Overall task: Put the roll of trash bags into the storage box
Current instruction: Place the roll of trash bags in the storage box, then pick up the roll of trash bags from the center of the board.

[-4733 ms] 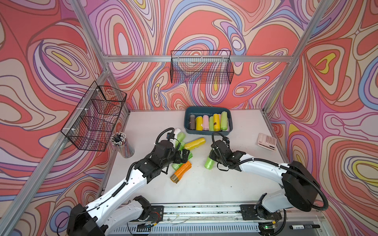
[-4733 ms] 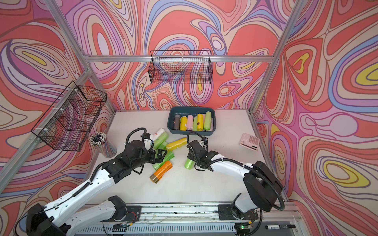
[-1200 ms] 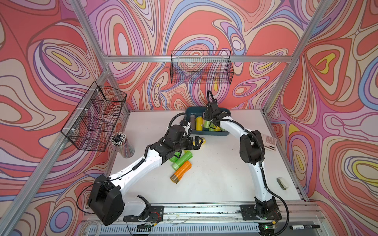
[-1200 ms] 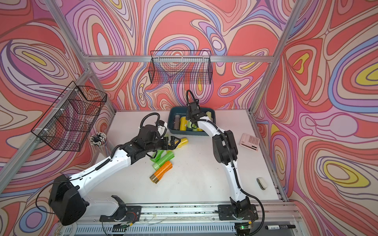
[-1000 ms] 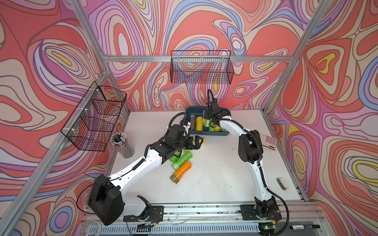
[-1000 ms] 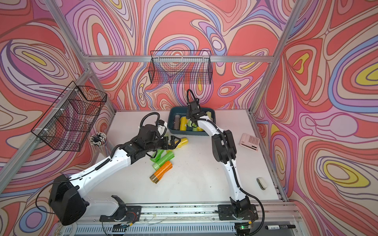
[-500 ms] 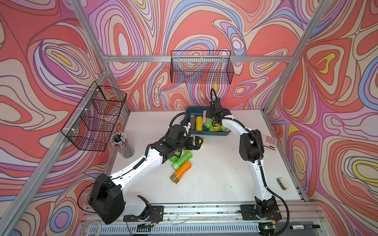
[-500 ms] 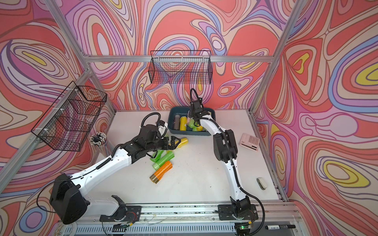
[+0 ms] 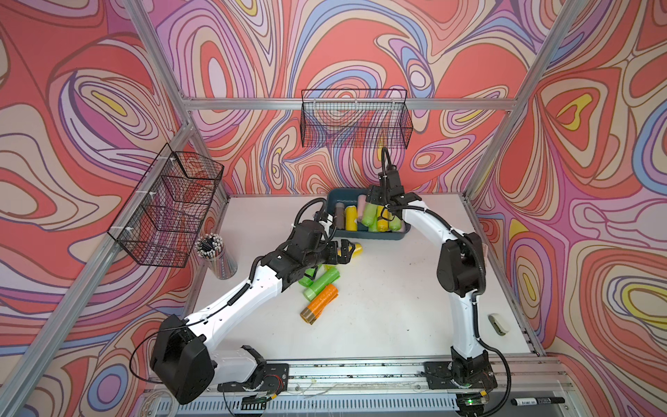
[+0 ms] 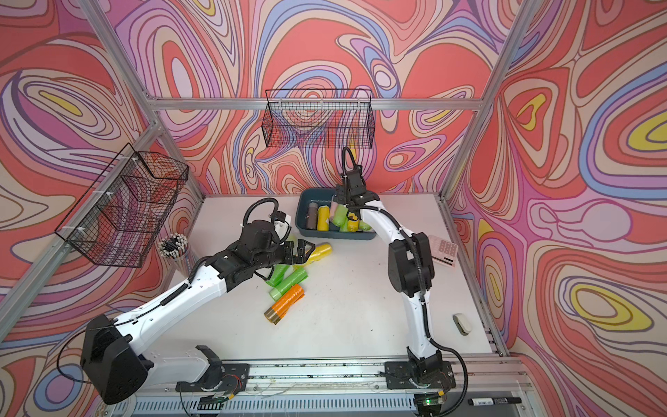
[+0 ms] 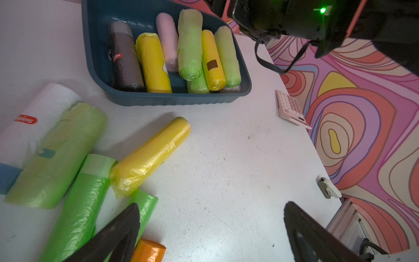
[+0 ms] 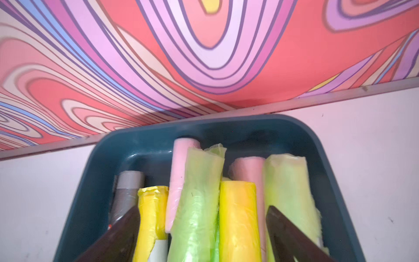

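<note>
Right tool (image 12: 203, 213) has opened, green roll (image 12: 199, 192) resting inside storage box (image 12: 226, 120) rim.

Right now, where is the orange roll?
In a top view, the orange roll lies on the white table, beside a green roll, near the left arm.

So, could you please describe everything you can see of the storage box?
The storage box is a shallow, dark teal tub, plastic-looking, with rounded corners, a flared rim and ribbed front wall. It sits flat on the white table near the back wall, holding trash-bag rolls lying side by side, some stacked.
</note>
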You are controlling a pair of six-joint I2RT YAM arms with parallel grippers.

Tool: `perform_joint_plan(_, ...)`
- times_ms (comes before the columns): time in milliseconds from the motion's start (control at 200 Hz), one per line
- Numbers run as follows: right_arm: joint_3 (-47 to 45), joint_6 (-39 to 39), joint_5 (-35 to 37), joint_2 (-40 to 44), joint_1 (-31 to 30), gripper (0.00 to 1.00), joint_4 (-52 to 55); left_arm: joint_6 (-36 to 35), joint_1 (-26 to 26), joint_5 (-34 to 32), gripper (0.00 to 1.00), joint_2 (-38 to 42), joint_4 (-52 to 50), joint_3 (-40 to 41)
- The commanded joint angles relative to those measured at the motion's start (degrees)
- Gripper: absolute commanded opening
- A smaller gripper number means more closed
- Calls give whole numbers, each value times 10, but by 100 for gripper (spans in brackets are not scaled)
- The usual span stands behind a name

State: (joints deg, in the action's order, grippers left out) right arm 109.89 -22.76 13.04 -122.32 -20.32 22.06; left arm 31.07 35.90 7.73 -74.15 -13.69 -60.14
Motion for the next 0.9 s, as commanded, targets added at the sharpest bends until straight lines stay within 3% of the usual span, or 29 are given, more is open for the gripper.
perform_joint_plan(0,-59,-17,-11,72,1,89,-18,-9,-2,-26,100,23,-8,20)
perform_joint_plan(341,-224,-61,-4,254,-2,88,42,-35,-2,-90,100,56,-55,45)
perform_joint_plan(531,-341,-95,-49,354,-4,88,-8,-30,-1,-90,100,49,-108,51)
perform_joint_plan(891,-358,-125,-94,409,-13,89,-15,-23,26,-66,89,-12,-184,46)
